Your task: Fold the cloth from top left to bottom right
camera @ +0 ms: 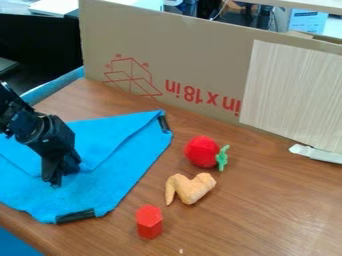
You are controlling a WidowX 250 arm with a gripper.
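1. Currently, my black, angular gripper (61, 175) hangs down at the left of the camera view, over the middle of the blue, soft fabric cloth (107, 192).
2. Jaw state: my jaws are nearly closed, but I cannot tell whether any fabric is between them.
3. Cloth: it lies on the brown, wood-grain table (260, 220), at the left, running out of view at the left edge. An upper layer lies folded over part of it, its edges meeting in a point just beside my jaws.
4. One short black strip (163, 123) sits at the cloth's upper right corner; a second black strip (75, 216) sits at its lower edge.
5. Right of the cloth, apart from it, I log a round red toy with a green top (202, 152), a tan, wing-shaped toy (192, 188) and a red hexagonal block (149, 222).
6. Behind them stands a brown cardboard panel (194, 55), with a pale, wood-grain board (294, 95) against its right part.
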